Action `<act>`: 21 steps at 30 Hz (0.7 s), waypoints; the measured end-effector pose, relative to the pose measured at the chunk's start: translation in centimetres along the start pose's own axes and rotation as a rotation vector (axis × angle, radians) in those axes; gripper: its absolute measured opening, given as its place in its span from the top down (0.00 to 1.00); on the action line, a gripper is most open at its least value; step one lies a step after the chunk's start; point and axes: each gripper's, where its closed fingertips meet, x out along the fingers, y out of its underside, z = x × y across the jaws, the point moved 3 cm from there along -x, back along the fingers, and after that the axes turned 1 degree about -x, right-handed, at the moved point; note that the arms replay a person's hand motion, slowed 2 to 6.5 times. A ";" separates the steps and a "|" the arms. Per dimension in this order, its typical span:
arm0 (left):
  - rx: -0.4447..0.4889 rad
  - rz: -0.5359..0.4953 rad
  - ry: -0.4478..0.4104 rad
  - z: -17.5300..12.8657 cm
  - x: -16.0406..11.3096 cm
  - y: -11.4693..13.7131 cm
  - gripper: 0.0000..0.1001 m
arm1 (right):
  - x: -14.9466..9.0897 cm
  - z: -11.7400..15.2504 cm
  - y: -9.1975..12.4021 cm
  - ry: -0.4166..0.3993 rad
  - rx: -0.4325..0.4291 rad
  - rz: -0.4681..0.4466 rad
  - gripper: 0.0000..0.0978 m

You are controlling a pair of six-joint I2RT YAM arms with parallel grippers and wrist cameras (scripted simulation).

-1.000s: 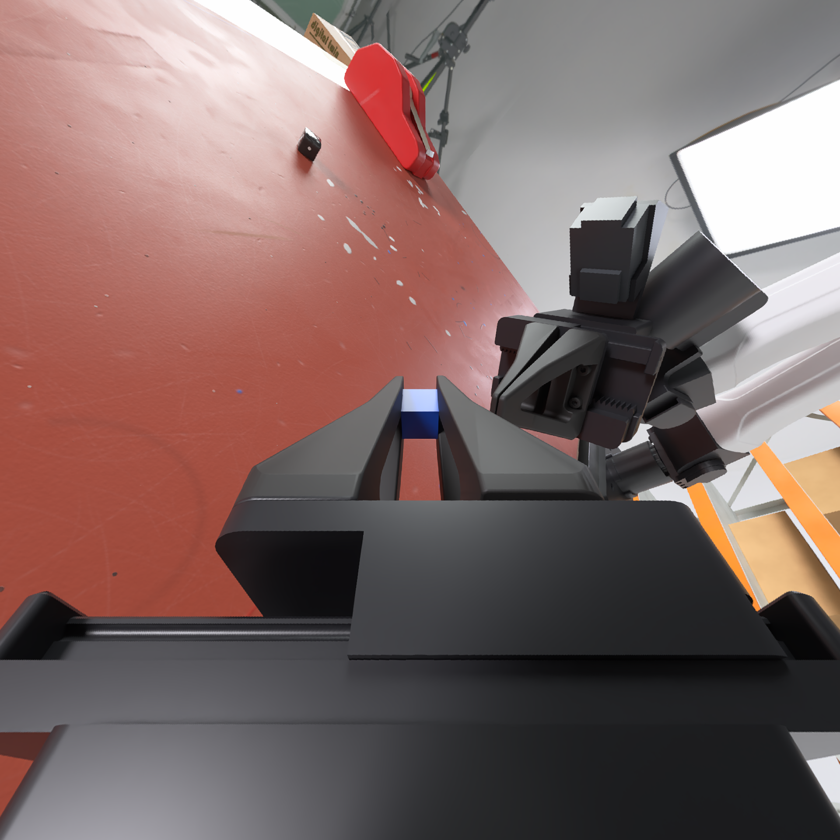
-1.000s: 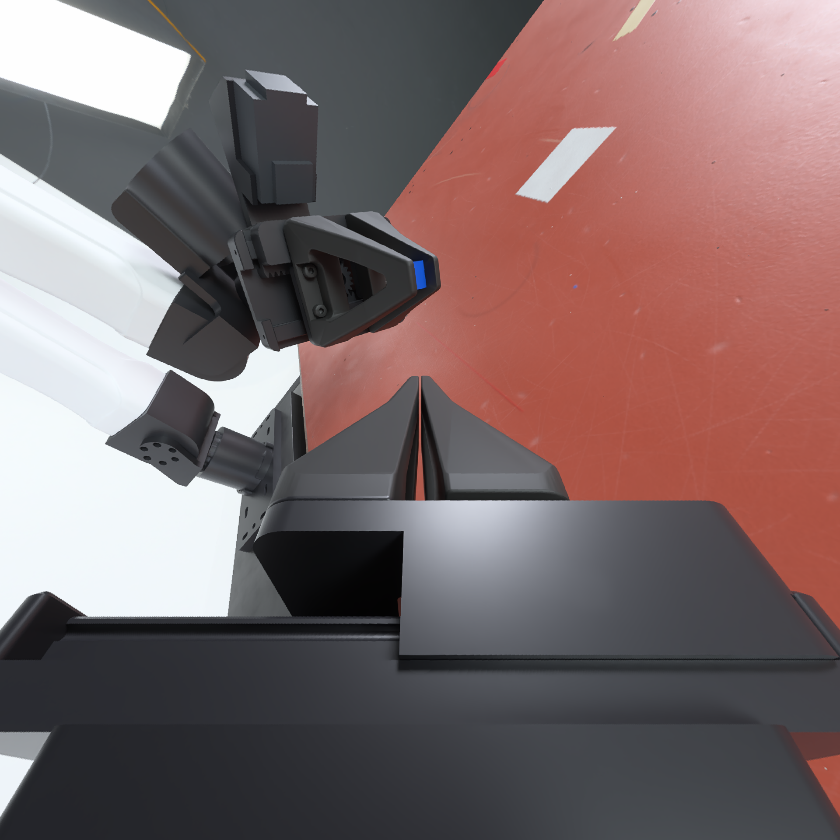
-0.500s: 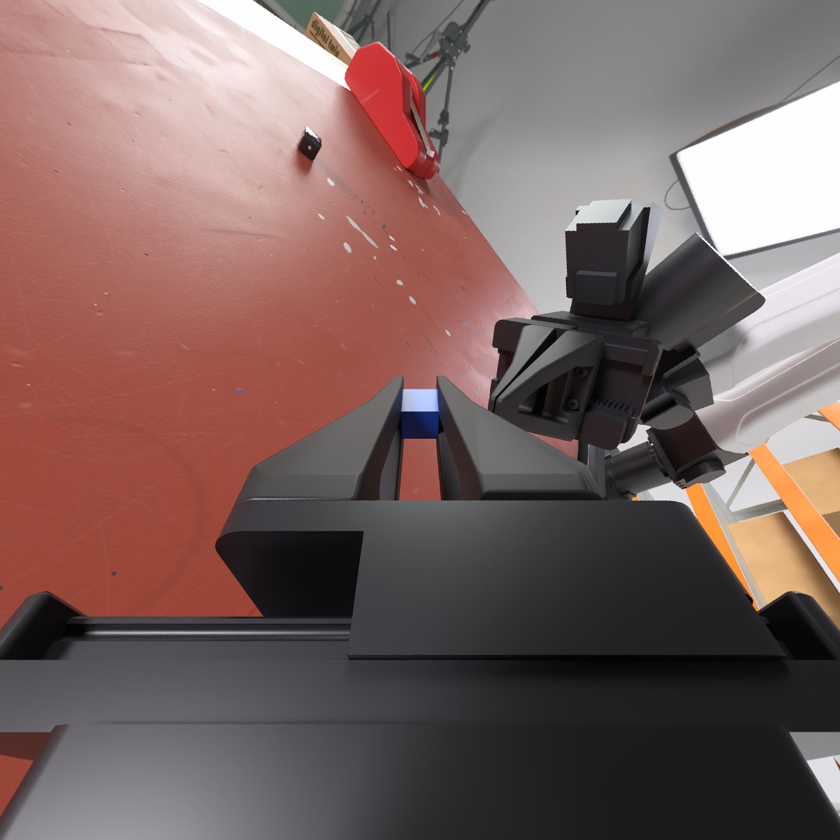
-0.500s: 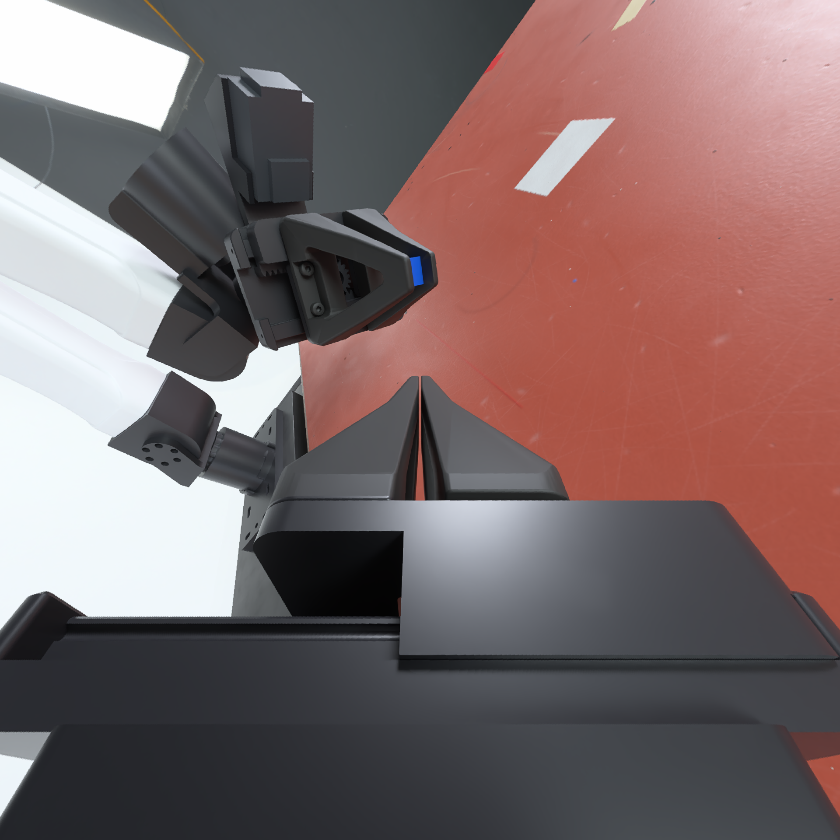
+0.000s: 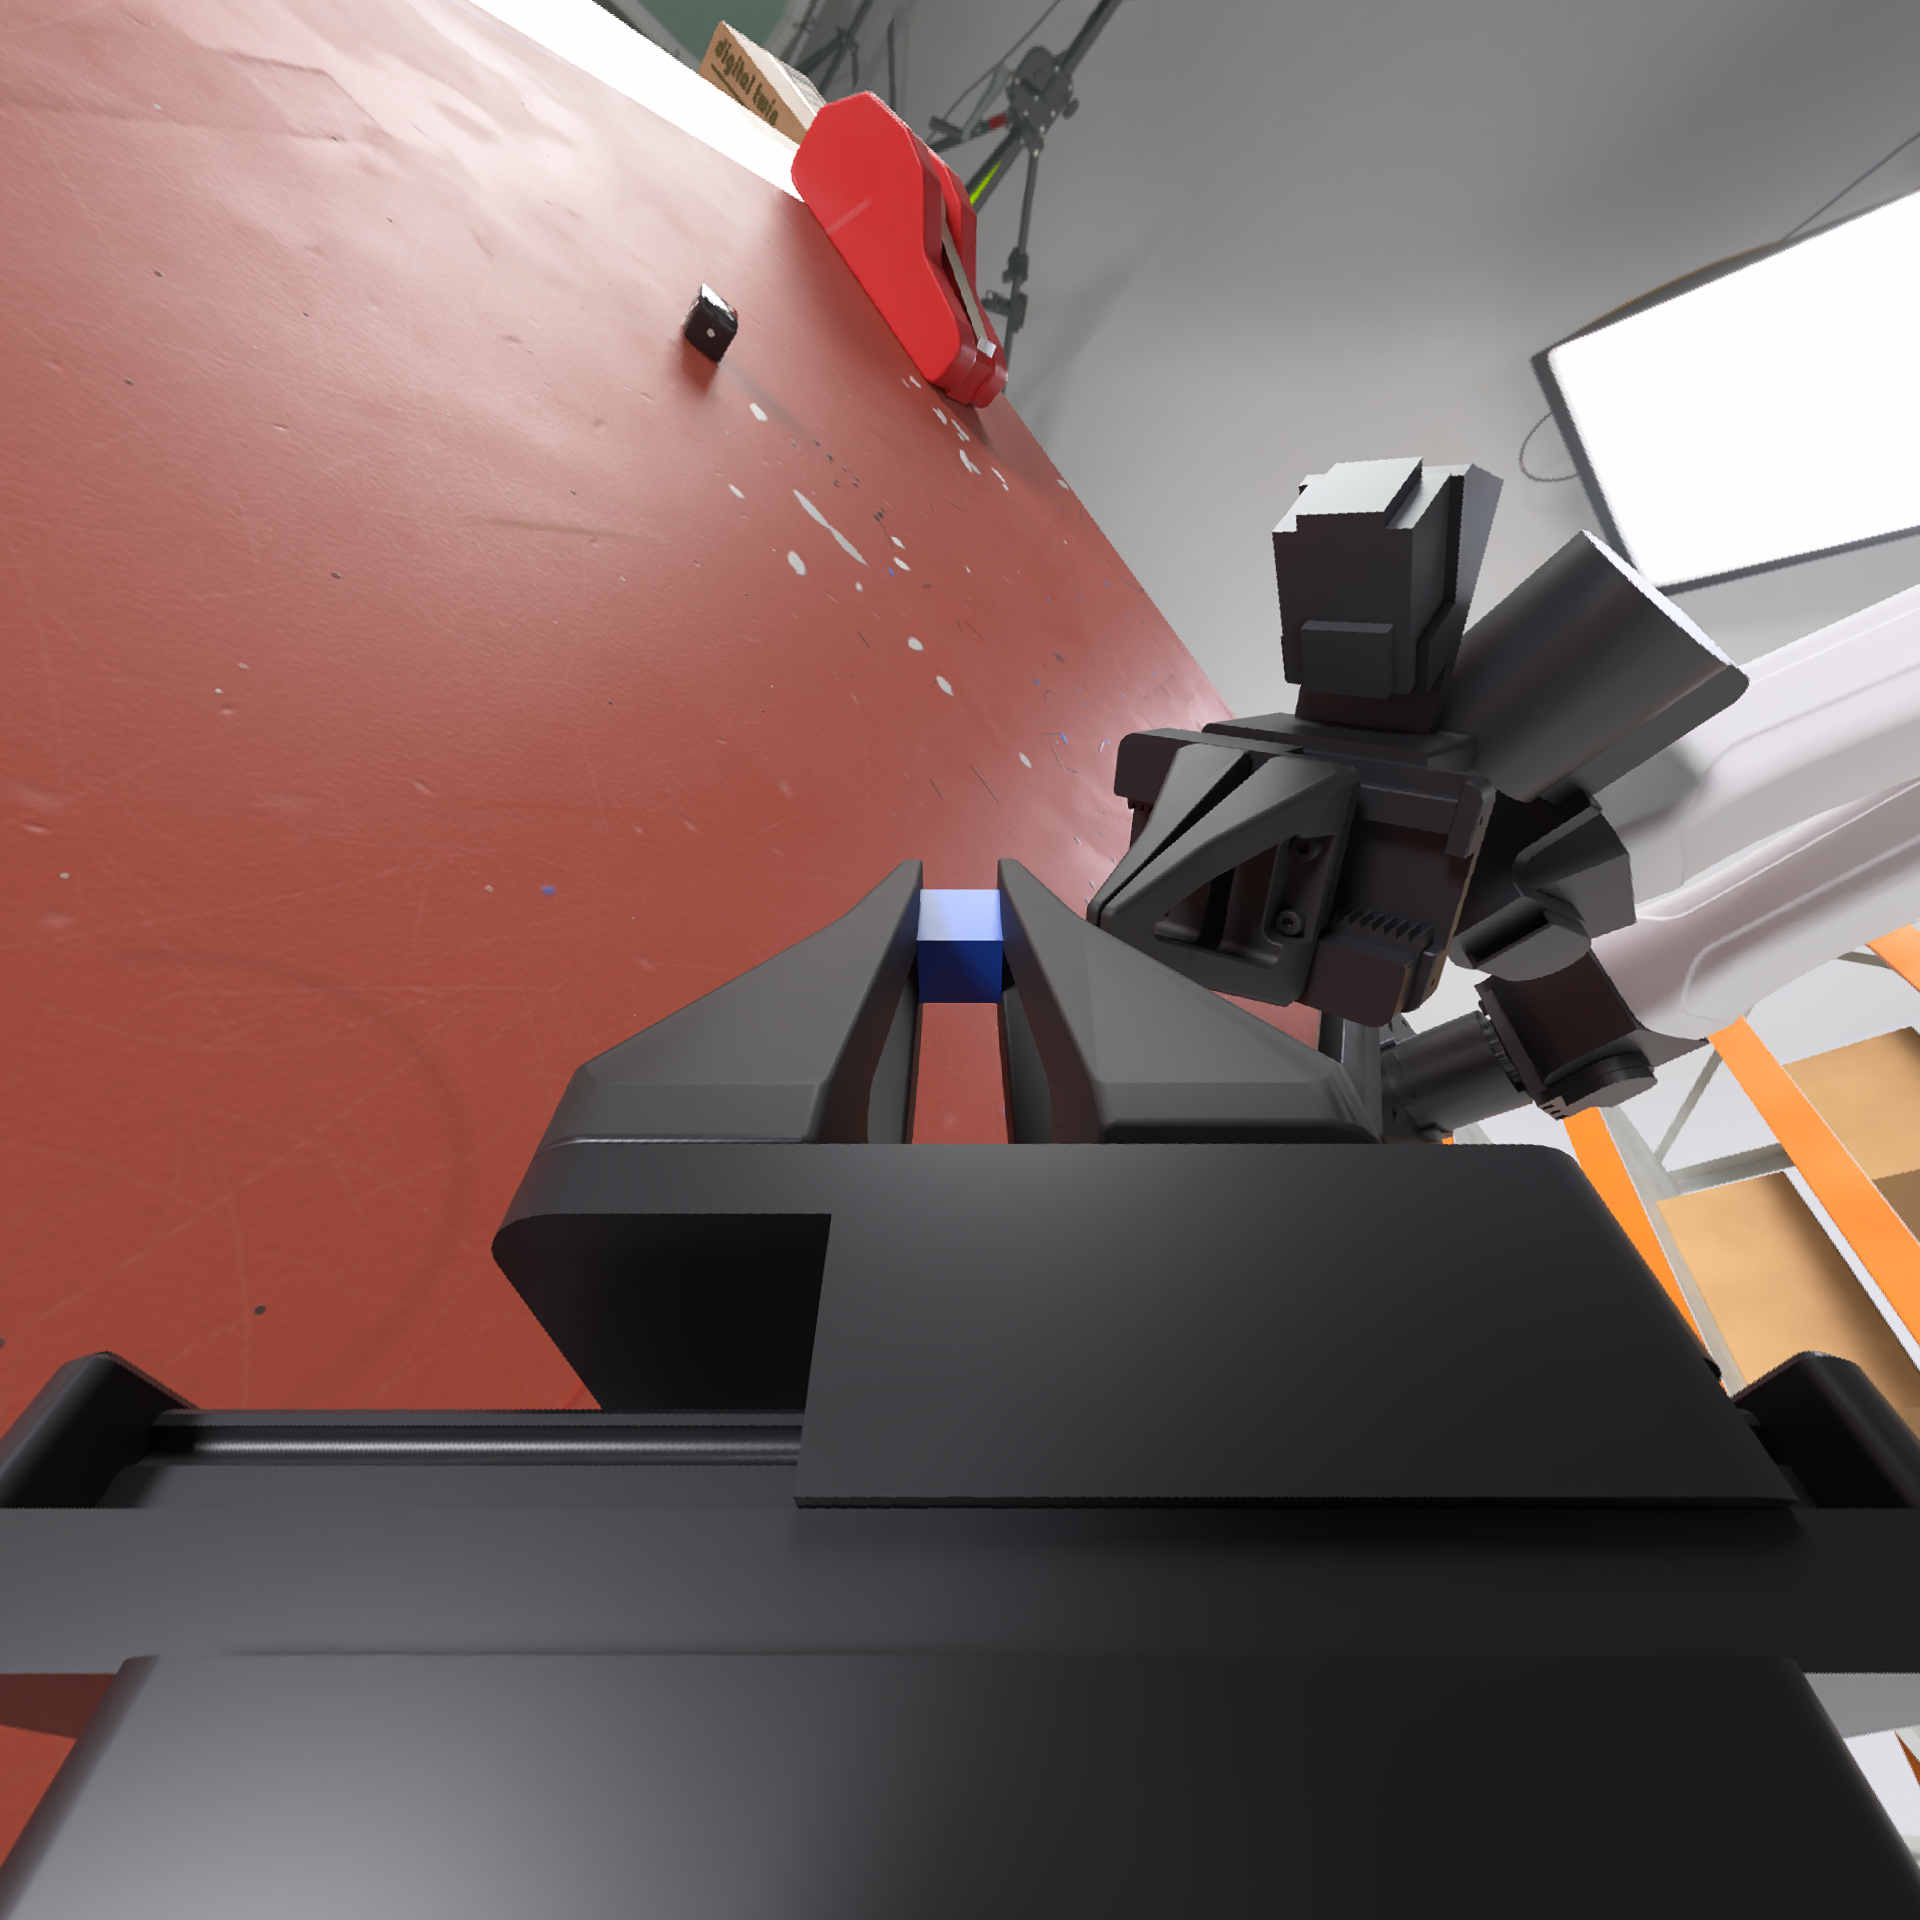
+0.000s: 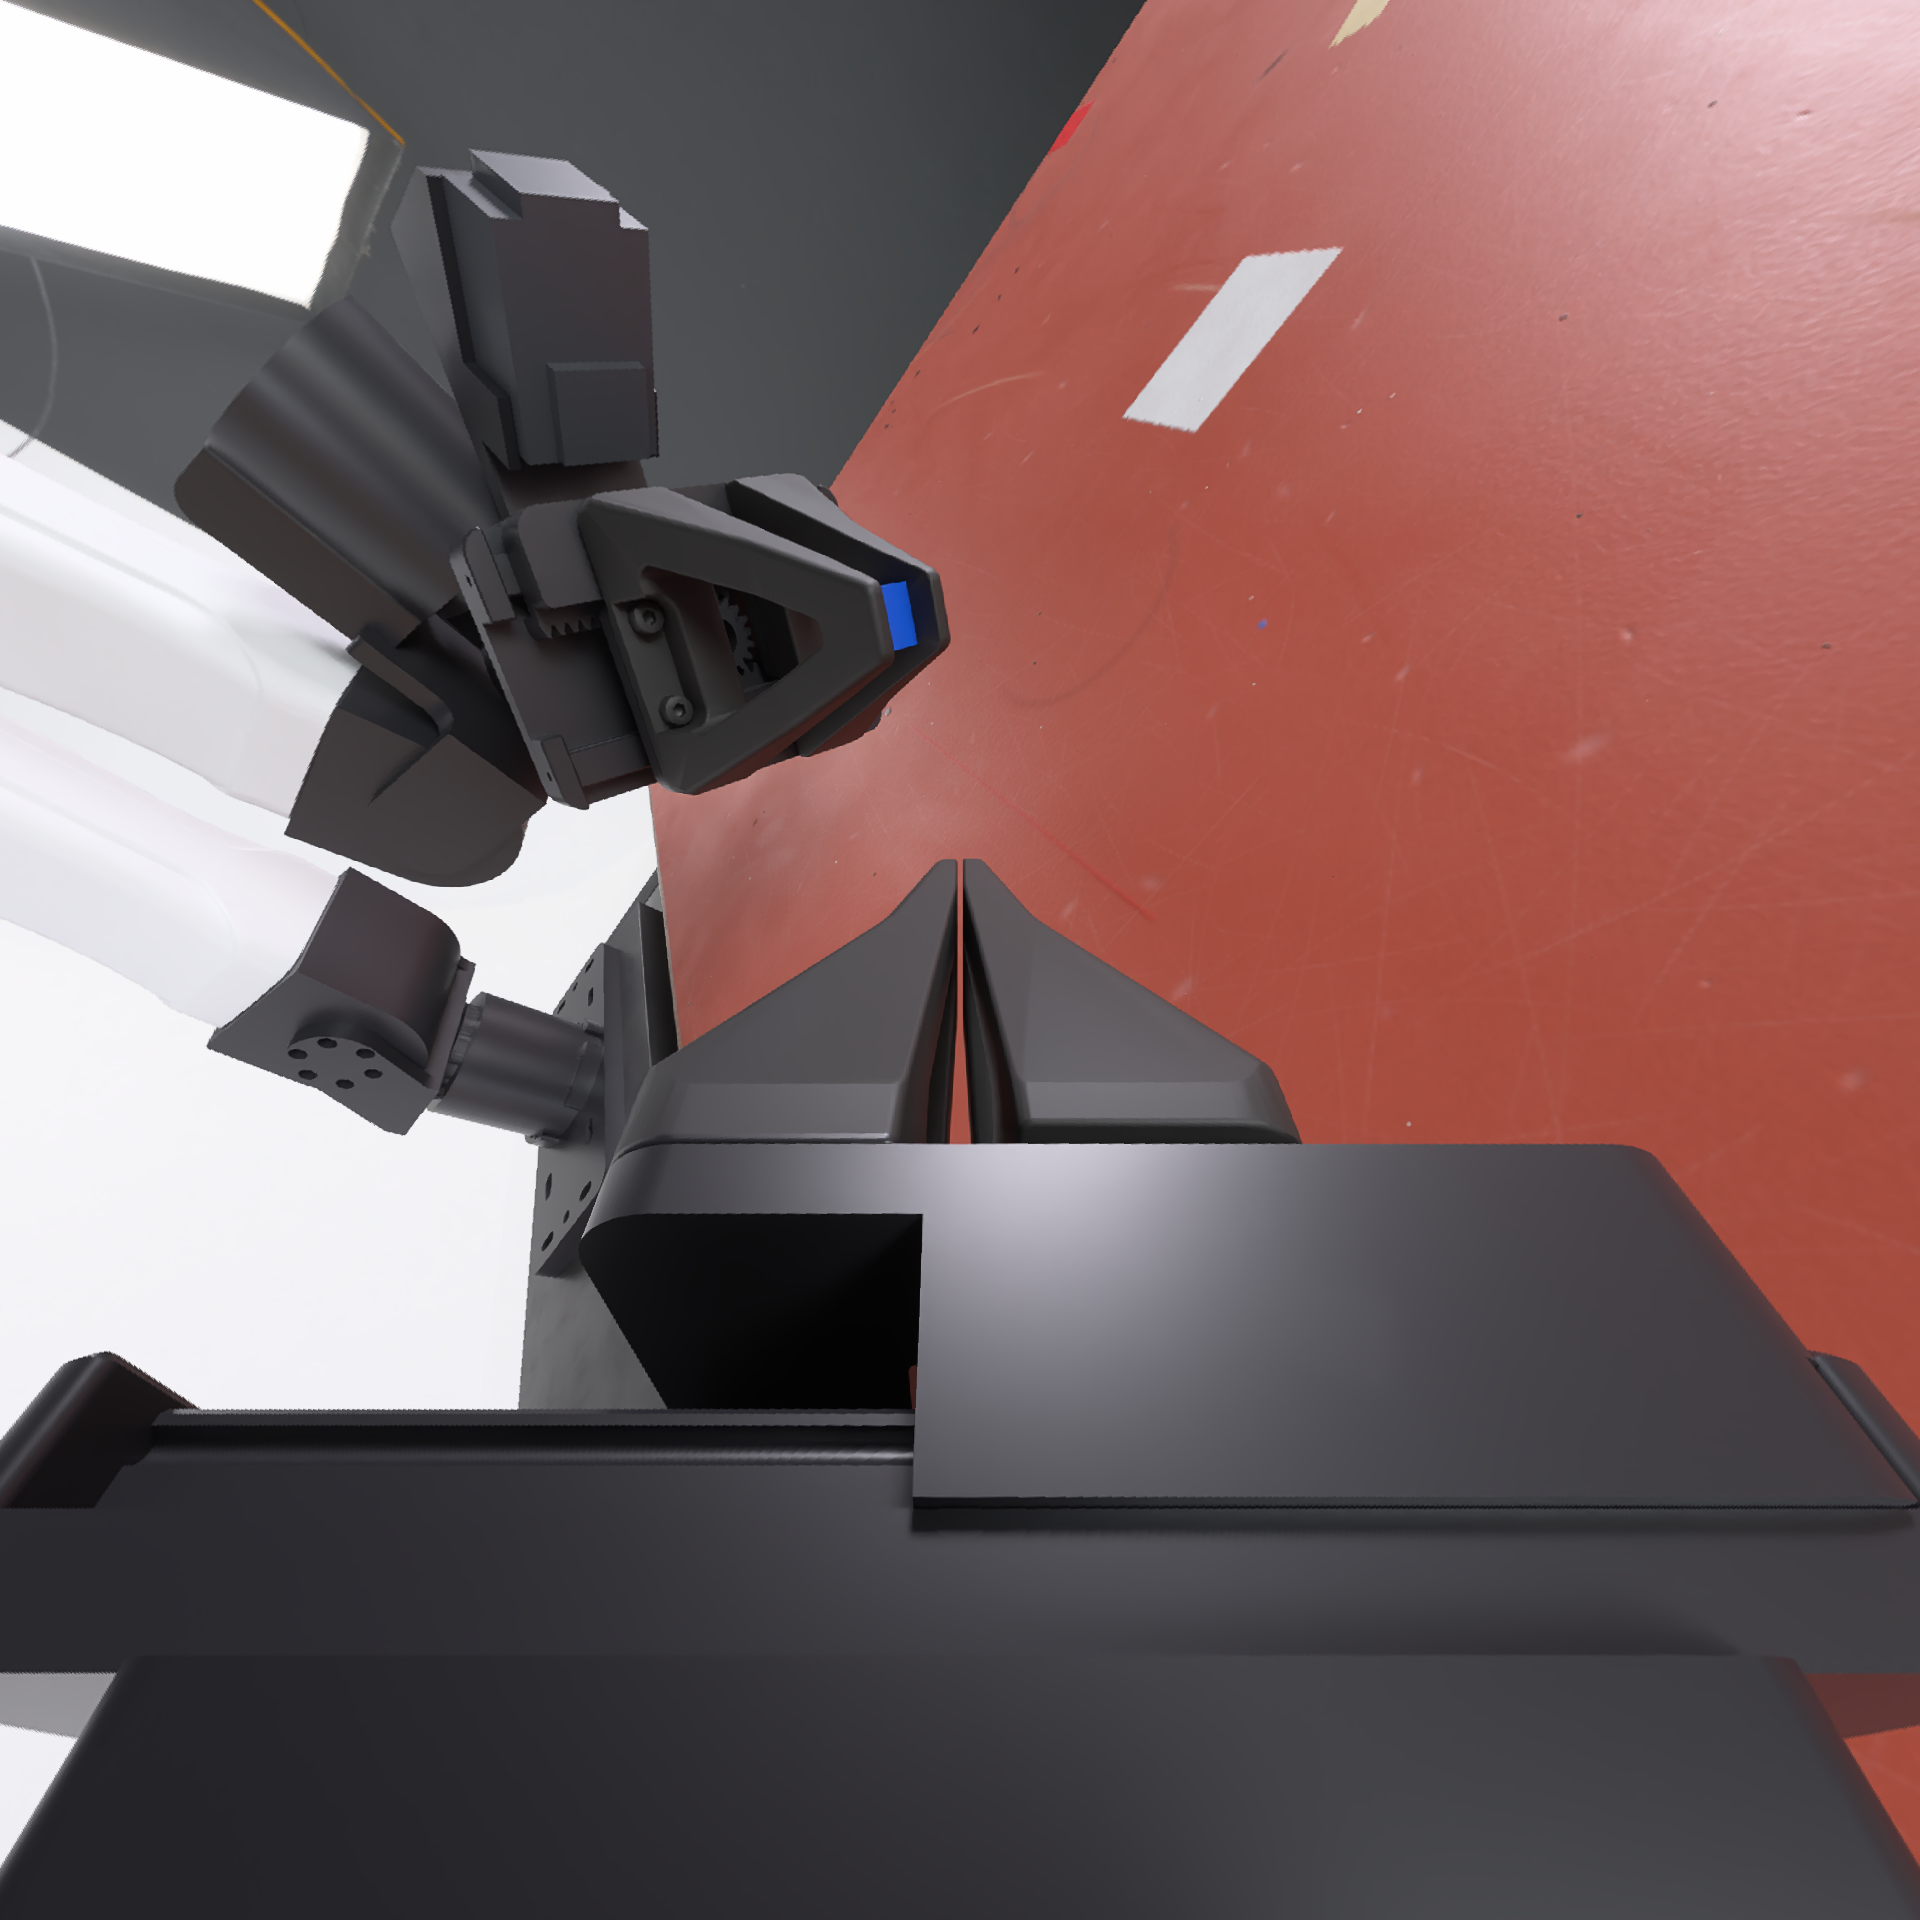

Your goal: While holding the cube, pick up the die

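One cube (image 5: 959, 940), blue, clamped in our left gripper (image 5: 959, 914) | one black die (image 5: 711, 323) on red table (image 5: 364, 727) at 11 o'clock, beside one red tool (image 5: 899, 244) | our right gripper (image 6: 960, 883) pressed together, holding nothing.

blue cube (image 5: 958, 940): one
black die (image 5: 711, 322): one
red tool (image 5: 902, 244): one
grippers: two, left gripper (image 5: 958, 914) and right gripper (image 6: 960, 883)
red bench (image 5: 364, 675): one
cardboard box (image 5: 750, 85): one
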 end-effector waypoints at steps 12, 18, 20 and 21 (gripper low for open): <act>-0.003 0.002 -0.001 0.0 0.0 0.0 0.88 | 0.0 -0.1 0.0 0.010 0.007 0.001 0.99; -0.004 0.002 -0.002 0.1 0.0 0.0 0.88 | 0.0 -0.1 0.0 0.010 0.011 0.001 0.99; -0.004 0.003 -0.002 0.1 0.0 0.0 0.88 | 0.0 -0.1 0.0 0.010 0.012 0.001 0.99; -0.004 0.003 -0.002 0.1 0.0 0.0 0.88 | 0.0 -0.1 0.0 0.010 0.013 0.001 0.99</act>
